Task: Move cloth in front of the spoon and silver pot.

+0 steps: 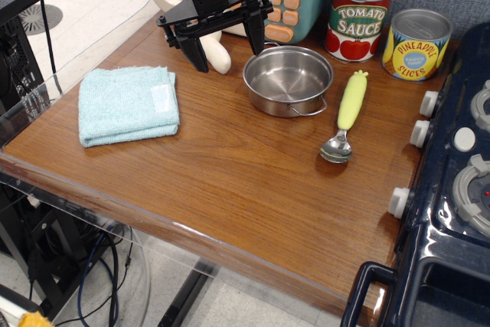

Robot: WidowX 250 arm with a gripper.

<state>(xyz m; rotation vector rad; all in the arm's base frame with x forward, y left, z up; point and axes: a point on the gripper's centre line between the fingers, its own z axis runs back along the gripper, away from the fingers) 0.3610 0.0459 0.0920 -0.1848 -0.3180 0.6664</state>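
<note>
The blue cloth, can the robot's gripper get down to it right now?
Probably yes. The cloth lies flat on the table with nothing on top, and the open gripper hangs just to its right, empty; the silver pot sits on the other side.

At the upper right of the frame, the red can [360,17] read "TOMATO SAUCE" and the yellow can [416,44] beside it read "PINEAPPLE SLICES".

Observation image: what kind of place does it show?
Probably a toy kitchen set up in a lab: a wooden table, a dark blue toy stove, and tomato sauce and pineapple cans.
</note>
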